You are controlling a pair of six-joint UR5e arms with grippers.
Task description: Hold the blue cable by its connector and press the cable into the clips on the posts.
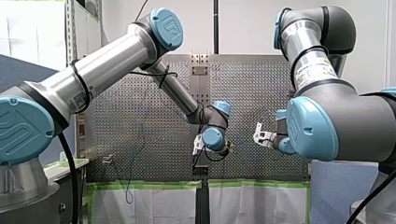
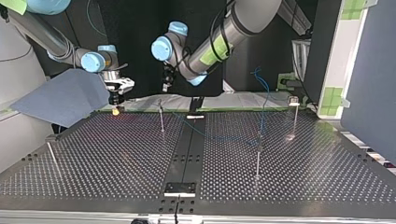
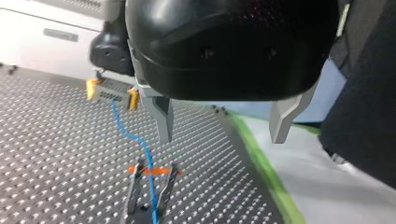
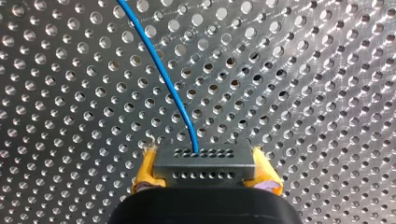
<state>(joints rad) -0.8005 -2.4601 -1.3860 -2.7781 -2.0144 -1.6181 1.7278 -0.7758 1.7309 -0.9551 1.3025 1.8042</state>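
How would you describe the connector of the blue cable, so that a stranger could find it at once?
Over the perforated table, look for my right hand, the one with yellow pads. Between those pads sits the connector, a small grey block with rows of tiny holes. It alone has the blue cable coming out of it.

Top view's dim against a dark backdrop, front view's evenly bright. The table [image 4: 303,70] glints hard in the right wrist view; left wrist view's smeary.

The thin blue cable [image 4: 163,74] runs out of the right wrist view; the grey perforated connector block [image 4: 204,161] sits between the yellow pads [image 4: 145,173] of the right tool [image 4: 205,171].
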